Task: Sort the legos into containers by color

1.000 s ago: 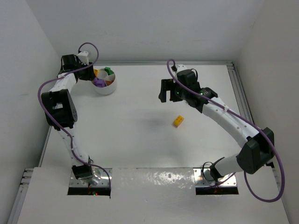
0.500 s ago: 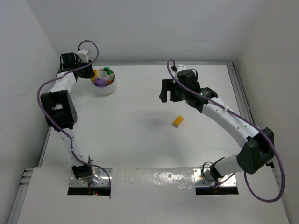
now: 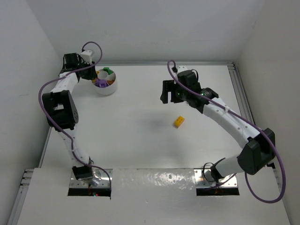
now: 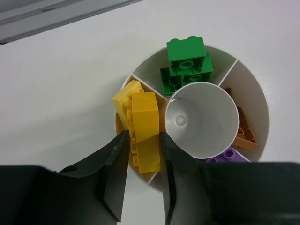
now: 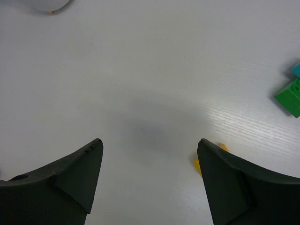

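The white divided bowl holds green legos, orange legos, purple legos and yellow legos, each colour in its own section. My left gripper hangs over the yellow section. Its jaws frame a long yellow lego lying on its side. My right gripper is open above bare table. Another yellow lego peeks out beside its right finger.
A green lego and a teal lego lie at the right edge of the right wrist view. The bowl's rim shows at that view's top left. White walls close in the table on three sides.
My left jaws have narrowed over the long yellow lego and that wrist has shifted slightly to the right. The right arm has stayed put.
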{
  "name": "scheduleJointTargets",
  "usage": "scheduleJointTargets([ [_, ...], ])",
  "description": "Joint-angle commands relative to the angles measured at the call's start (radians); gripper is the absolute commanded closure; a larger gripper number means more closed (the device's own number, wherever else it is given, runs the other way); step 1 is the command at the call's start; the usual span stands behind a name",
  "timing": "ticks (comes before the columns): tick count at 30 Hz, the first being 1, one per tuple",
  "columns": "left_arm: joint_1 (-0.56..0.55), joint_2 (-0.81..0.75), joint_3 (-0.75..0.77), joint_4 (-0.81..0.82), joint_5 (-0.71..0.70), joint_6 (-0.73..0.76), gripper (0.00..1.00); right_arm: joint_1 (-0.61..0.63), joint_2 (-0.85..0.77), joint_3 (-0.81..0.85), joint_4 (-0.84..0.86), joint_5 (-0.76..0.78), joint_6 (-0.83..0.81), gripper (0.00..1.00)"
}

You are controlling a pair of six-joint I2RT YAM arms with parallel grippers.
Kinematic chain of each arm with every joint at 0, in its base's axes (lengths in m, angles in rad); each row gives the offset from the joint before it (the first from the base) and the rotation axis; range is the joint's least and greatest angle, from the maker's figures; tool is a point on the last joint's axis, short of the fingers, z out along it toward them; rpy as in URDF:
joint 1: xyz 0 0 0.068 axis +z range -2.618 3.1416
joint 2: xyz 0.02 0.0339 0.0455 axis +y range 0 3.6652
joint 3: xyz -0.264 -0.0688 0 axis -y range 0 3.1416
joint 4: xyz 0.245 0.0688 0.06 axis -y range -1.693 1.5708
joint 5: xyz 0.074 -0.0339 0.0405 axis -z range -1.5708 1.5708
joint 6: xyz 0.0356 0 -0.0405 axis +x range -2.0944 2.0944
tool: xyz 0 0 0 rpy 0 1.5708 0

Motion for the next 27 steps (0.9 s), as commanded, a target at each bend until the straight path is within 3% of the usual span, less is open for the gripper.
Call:
scheduleJointTargets([
  [1,-0.007,-0.032,-0.017,-0.006,-0.018,0.037,0.70,0.001,-0.019,0.033,0.011,0.009,-0.007,0.20],
  [4,-0.007,-0.024,-0.020,-0.009,-0.038,0.045,0.62,0.001,-0.025,0.033,0.013,0.009,-0.007,0.20],
  [8,-0.009,-0.055,-0.017,0.025,-0.042,0.029,0.41,0.001,-0.031,0.031,0.007,0.012,-0.007,0.20],
  [19,-0.007,-0.115,0.075,0.042,-0.016,-0.032,0.37,0.001,-0.021,0.031,-0.019,0.030,0.024,0.24],
  [27,-0.009,-0.187,0.102,0.005,0.033,-0.037,0.36,0.002,0.055,0.028,-0.242,0.295,0.216,0.13],
])
